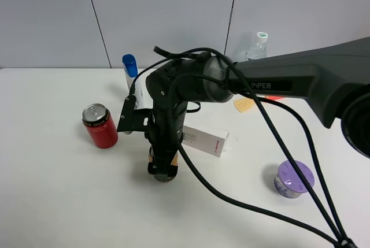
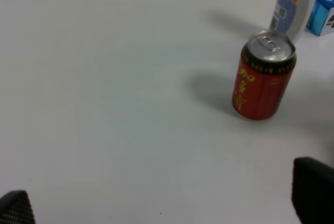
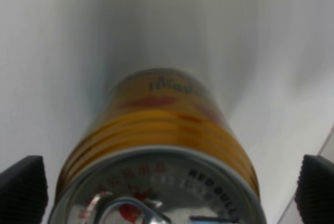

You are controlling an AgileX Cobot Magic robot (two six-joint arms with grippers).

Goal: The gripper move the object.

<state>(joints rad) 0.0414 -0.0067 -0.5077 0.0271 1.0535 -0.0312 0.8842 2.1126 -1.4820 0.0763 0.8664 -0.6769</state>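
My right jaws hang straight down over the yellow can [image 3: 162, 125], spread wide, with one dark finger [image 3: 22, 187] on each side of it. On one side a clear strip of table shows between finger and can wall. On the other side the finger sits just beside the can, and the wrist picture is too blurred for me to say whether they touch. So these jaws stand open around the can, not closed on it.

The can stands upright on the white table [image 1: 52, 202], silver pull-tab top facing up, near the middle (from the high camera my own wrist covers nearly all of it). A white box [image 1: 206, 140] lies flat near it, toward the right of the high view. A red can [image 1: 100, 125] stands upright on the other side, apart from the yellow one. Behind them is a blue-capped bottle [image 1: 130, 69]. A clear water bottle [image 1: 258, 45] stands at the far edge, and a purple-lidded cup [image 1: 293, 178] sits well off to the right.

My left jaws are wide open too and hold nothing. Their fingertips [image 2: 313, 192] hover over bare table, with the red can ahead of them.
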